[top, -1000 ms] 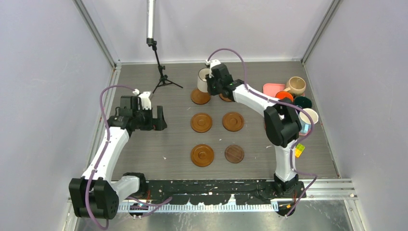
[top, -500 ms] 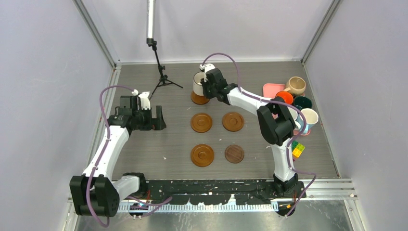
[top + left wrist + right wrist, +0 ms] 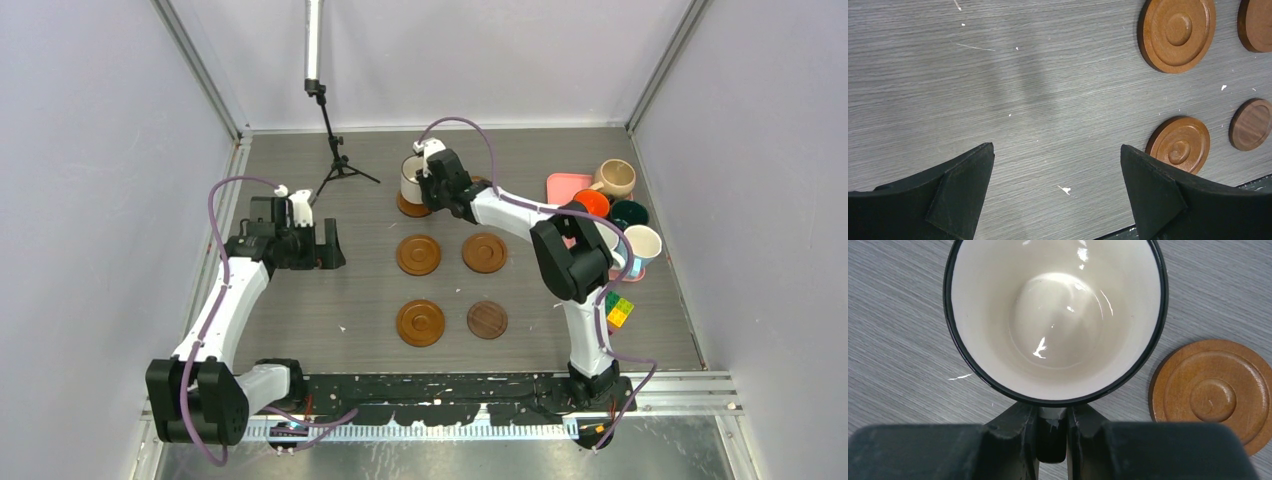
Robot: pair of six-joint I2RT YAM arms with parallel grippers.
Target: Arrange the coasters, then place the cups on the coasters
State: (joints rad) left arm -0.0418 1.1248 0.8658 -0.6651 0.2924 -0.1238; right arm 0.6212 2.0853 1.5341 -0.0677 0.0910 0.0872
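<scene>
Coasters (image 3: pixel 418 254) look set: two columns of three in the middle of the counter (image 3: pixel 300 300), the dark flat one (image 3: pixel 487 320) at lower right, the upper right one mostly behind my right arm (image 3: pixel 510 207) in the top view but plain in the wrist view. So I judge the first half done and the cups (image 3: pixel 615 178) barely begun. My right hand (image 3: pixel 1052 432) is clenched on the handle of a white mug (image 3: pixel 1055 315), which is at the upper left coaster (image 3: pixel 411 208); whether it rests there or hangs just above I cannot tell. No other coaster carries a cup. Four more cups that I can see crowd the right edge of the frame on a pink tray (image 3: pixel 562 183) beside some toy bricks (image 3: pixel 620 311); a sixth I cannot make out. My left hand (image 3: pixel 333 248) is released, jaws wide, over bare counter at mid left. A tripod (image 3: pixel 338 160) stands upper left, near the mug's coaster, worth minding.
</scene>
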